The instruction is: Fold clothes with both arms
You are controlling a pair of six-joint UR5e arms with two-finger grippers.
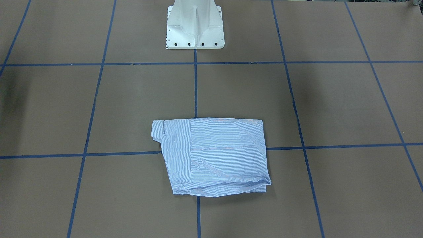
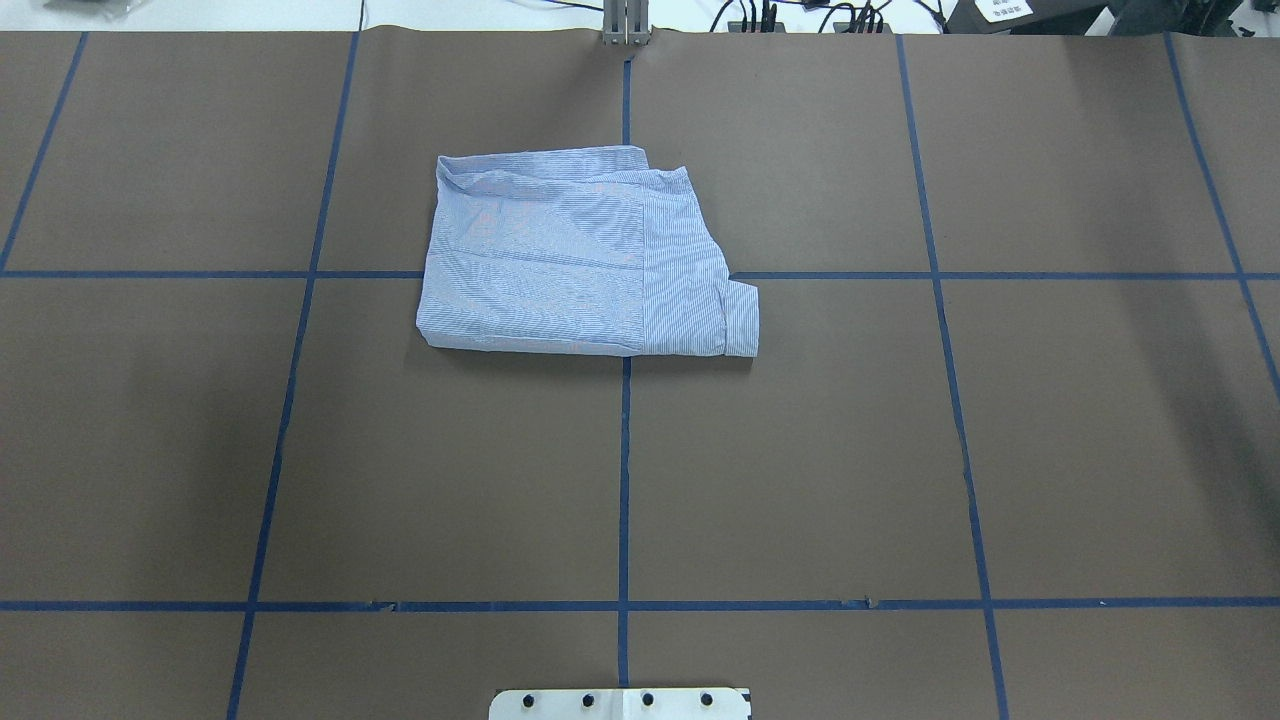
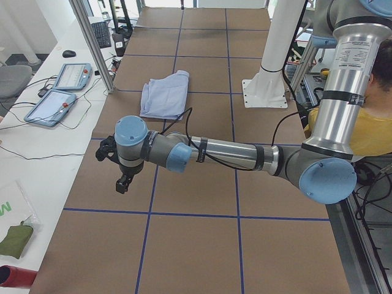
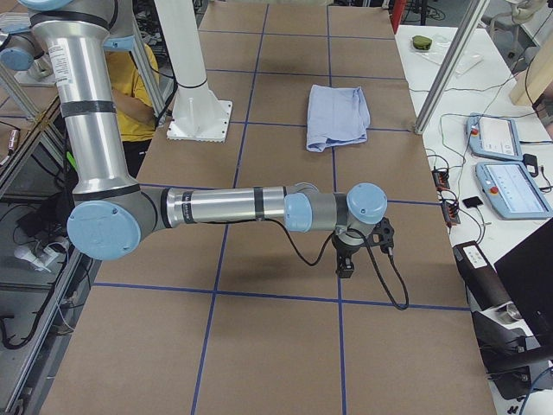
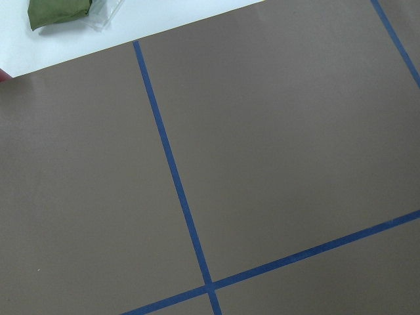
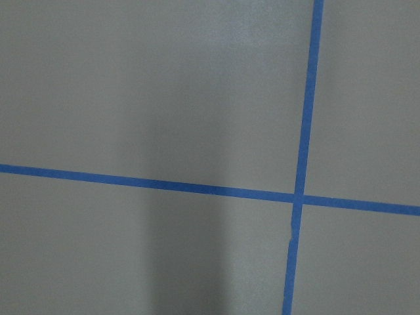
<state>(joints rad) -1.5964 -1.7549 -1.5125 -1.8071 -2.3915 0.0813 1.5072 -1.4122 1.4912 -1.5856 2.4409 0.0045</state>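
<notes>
table [image 2: 800, 450] of brown paper, gridded with blue tape [image 2: 623, 480], spreads beneath two silver-grey arms reaching low toward its opposite ends. left arm [image 3: 226, 153] carries the left gripper [image 3: 122, 185] pointing down over bare paper near the table's edge. right arm [image 4: 225, 206] hangs the right gripper [image 4: 345, 268] over bare paper too. whether either claw is open or closed cannot be told from these side views. white pedestal [image 1: 195, 29] stands well apart from each claw, on the robot's side of the table. striped shirt [image 1: 211, 158], folded into a compact block with one cuff jutting from a corner, lies flat between the two grippers along the table, well apart from both and touched by neither. green pouch [image 5: 58, 12] rests on the white bench [image 5: 164, 13] past the table edge near the left gripper.
</notes>
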